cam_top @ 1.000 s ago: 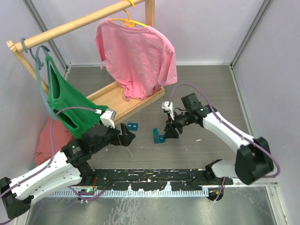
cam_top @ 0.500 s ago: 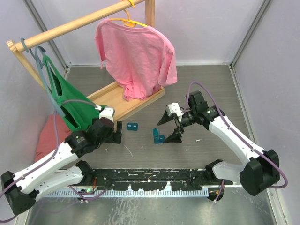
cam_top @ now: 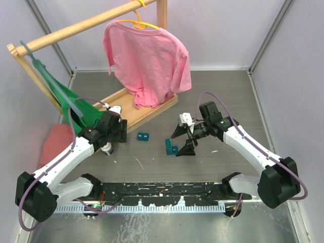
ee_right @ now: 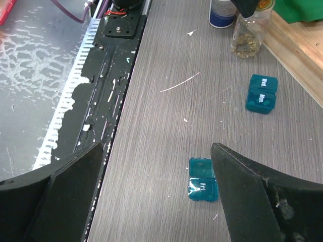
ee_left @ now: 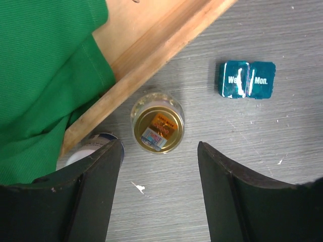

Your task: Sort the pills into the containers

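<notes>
Grey wood-grain table (cam_top: 228,96) lies under both arms. Left gripper (ee_left: 159,201) hangs spread wide and empty, with a glass jar (ee_left: 157,127) just ahead between its fingers and a teal container (ee_left: 247,79) beyond, to its right. Right gripper (ee_right: 159,201) gapes empty; the other container (ee_right: 203,180) lies below, between its fingers.

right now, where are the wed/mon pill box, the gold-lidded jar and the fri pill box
teal plastic wed/mon pill box (ee_left: 247,79), left wrist view, seam between lids
gold-lidded clear glass jar (ee_left: 157,127), left wrist view, lid centre
teal plastic fri pill box (ee_right: 202,180), right wrist view, top face
</notes>
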`<state>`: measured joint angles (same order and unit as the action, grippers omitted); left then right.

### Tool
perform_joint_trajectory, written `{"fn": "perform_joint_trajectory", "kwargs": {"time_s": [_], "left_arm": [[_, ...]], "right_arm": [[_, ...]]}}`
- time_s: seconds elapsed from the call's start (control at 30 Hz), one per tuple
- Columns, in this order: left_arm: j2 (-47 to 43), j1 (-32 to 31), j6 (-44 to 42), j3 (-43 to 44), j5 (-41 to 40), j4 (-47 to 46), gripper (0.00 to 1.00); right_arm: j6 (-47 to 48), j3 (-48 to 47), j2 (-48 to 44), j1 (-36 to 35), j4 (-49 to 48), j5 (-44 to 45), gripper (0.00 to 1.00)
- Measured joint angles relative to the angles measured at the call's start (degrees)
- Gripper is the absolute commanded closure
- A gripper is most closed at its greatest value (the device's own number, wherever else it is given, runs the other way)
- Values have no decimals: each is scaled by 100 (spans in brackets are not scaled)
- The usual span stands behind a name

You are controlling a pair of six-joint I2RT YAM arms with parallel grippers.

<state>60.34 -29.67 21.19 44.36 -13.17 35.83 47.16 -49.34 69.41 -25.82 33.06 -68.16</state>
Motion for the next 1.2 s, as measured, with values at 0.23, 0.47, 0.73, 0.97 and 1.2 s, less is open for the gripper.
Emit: {"fn": "perform_joint_trajectory", "kwargs": {"time_s": [0.23,0.47,0.73,0.97,1.2], "left_arm": [[243,214,-83,55,133,-225,40],[459,334,-92,55,208,-339,43],[509,380,-92,55,260,-439,44],[570,400,-87,55,315,-557,59],[553,431,17,55,466,-566,90]], "right_arm": [[-59,0,42,0,-7,17,7],[-61,0,92,0,-4,22,7],[-63,0,125,0,-2,35,7],[-63,0,201,0,11,42,7],[-63,0,201,0,33,59,7]]}}
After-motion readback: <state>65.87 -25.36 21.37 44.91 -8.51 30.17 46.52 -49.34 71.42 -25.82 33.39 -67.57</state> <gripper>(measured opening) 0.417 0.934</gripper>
